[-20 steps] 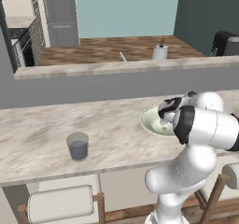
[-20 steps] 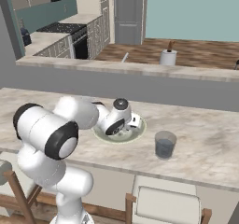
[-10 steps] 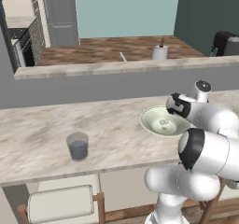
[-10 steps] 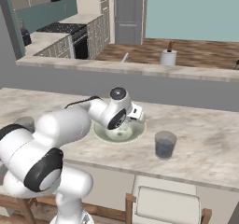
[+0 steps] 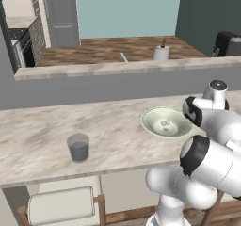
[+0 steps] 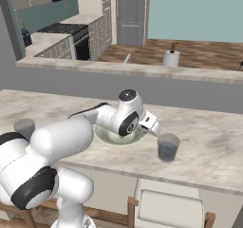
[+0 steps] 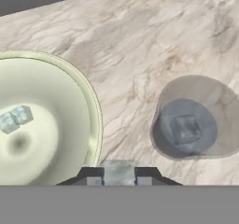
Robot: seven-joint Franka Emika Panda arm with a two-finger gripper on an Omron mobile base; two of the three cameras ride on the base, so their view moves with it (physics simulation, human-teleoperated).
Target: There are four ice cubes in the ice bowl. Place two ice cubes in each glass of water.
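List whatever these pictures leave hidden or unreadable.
- Left base view: the arm covers the glass of water right of the ice bowl.
- Right base view: the arm hides most of the bowl, and the gripper is too small to read.
- Hand view: the far glass of water falls outside the frame.

The light was even and soft, with no glare anywhere on the marble counter [image 5: 52, 135]. Only a faint shadow lay in the ice bowl [image 7: 88, 101]. The pictures looked slightly soft and coarse, undistorted at the edges
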